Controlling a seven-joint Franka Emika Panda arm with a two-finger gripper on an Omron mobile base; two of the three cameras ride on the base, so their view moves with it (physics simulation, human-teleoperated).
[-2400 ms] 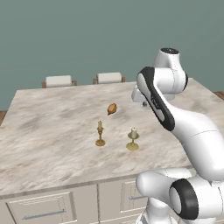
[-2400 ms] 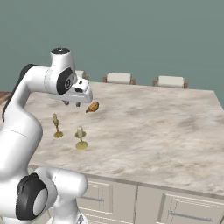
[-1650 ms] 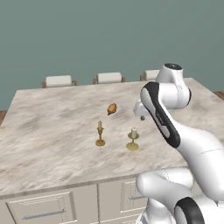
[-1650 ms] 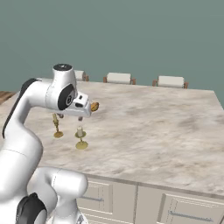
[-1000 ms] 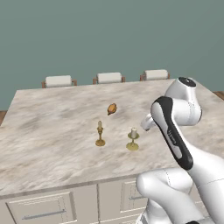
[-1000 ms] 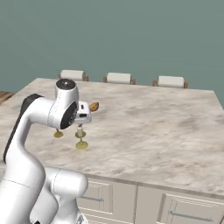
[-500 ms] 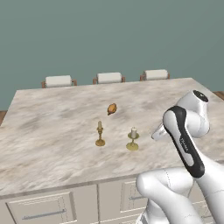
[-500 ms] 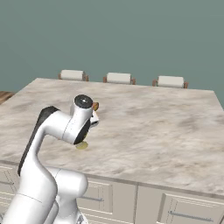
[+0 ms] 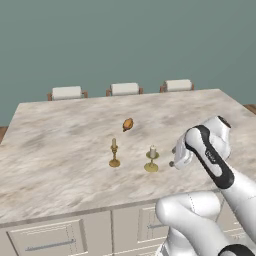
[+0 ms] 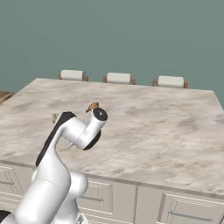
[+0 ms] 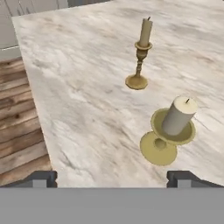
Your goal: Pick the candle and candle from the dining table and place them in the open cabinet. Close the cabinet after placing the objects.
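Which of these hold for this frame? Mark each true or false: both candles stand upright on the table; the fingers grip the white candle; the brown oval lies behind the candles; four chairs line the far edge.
1. The slim tan taper candle and the stubby white candle stand upright on the beige marble-look dining table. True.
2. The fingers grip the white candle. False: they stand open, holding nothing.
3. The small brown oval thing lies beyond the candles. True.
4. Four chairs line the far edge. False: three white-cushioned chairs.

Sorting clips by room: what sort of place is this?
Likely a dining area of a home: a big marble-look table with cushioned chairs along its far side and two candles on brass holders.
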